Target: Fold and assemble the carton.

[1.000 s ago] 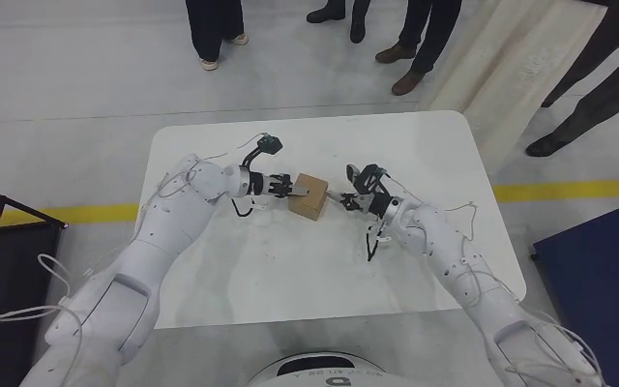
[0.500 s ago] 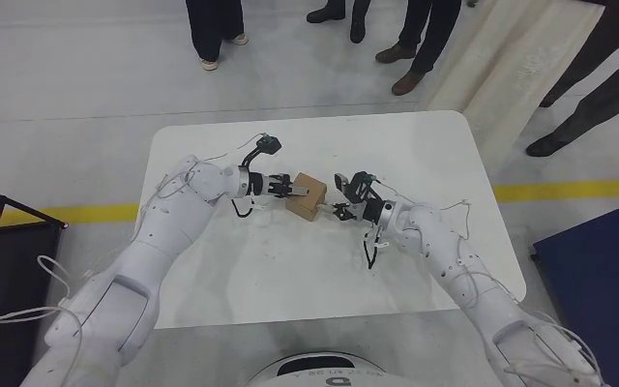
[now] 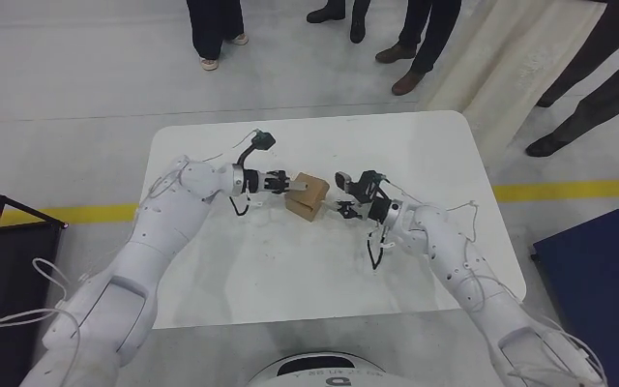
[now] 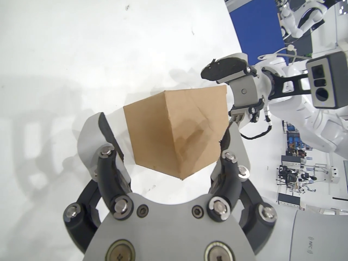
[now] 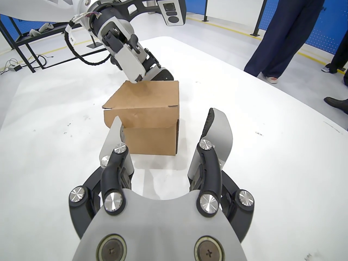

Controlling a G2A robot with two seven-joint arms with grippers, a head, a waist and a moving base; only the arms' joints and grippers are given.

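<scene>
Top view: your carton (image 3: 309,195) sits on the white counter (image 3: 290,281), roughly mid-counter and a bit toward the far edge, between the two arms. Right wrist view shows you the top flap folded down over the box. Its front edge stands slightly proud of the wall, with a thin gap under it. Left end effector (image 3: 280,182) is at the carton's left side, released, with its fingers spread. One fingertip (image 5: 136,79) looks to touch the far top edge, and nothing is clamped. Right end effector (image 3: 340,205) is just beside the carton's right side, also released, fingers wide. You can't tell whether its near fingertip contacts the cardboard.
</scene>
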